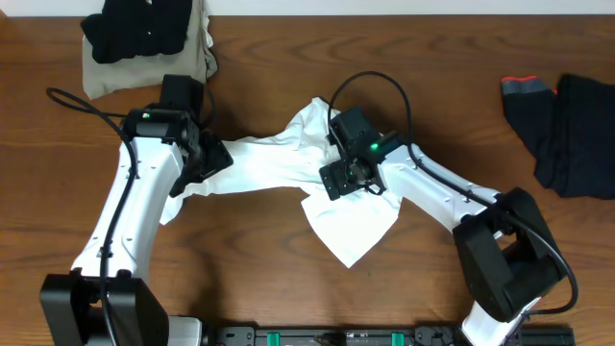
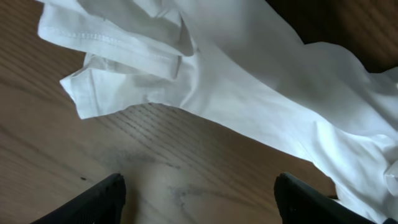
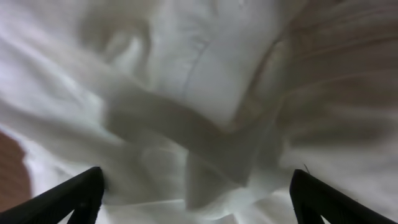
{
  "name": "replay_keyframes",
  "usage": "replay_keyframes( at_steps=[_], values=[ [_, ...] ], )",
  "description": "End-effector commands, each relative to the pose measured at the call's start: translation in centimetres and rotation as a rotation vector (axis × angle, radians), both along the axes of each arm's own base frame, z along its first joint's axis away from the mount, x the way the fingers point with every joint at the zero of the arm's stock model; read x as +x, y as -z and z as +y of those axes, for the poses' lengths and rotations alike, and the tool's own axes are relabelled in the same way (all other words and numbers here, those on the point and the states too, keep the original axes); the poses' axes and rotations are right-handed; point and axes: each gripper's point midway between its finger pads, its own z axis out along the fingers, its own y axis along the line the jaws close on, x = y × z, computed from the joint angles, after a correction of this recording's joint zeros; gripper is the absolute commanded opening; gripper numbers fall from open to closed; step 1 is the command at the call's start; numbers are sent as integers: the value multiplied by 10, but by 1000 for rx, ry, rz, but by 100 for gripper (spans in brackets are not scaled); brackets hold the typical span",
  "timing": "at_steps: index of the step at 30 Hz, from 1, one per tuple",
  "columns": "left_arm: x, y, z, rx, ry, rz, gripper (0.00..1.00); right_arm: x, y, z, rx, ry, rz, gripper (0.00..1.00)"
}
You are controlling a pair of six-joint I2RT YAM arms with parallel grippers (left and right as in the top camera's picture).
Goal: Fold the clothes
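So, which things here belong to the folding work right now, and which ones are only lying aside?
In work: white shirt; left gripper and right gripper, both open.
Lying aside: black garment on a khaki cloth, far left; dark clothes at the right edge.

1. A white shirt (image 1: 279, 163), thin and wrinkled, lies bunched in a band across the centre, one flat corner spreading toward six o'clock.
2. A black garment (image 1: 135, 29) is heaped on a khaki garment (image 1: 101, 79) at eleven o'clock.
3. A second black garment (image 1: 577, 135) lies crumpled at three o'clock.
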Motion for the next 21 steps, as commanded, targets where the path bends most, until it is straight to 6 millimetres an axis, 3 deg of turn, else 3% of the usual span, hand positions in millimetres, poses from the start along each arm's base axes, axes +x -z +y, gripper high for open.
replay_keyframes(
  at_steps=[1,2,4,6,17,19,21],
  values=[
    [-2,5,1,-2,-10,16,79,8,1,-6,-57,0,-52,88],
    [-2,5,1,-2,-10,15,78,10,1,-5,-53,1,-59,83],
    [-2,5,1,-1,-10,15,78,14,-1,-4,-43,5,-72,59],
    [-2,5,1,-1,-6,15,78,17,-1,-2,-37,6,-81,47],
    [-1,5,1,6,16,12,79,15,15,-4,-56,5,-52,53],
    [0,5,1,6,16,10,79,17,17,-5,-60,9,-57,49],
    [0,5,1,6,16,9,79,21,16,-8,-73,20,-75,38]
  ],
)
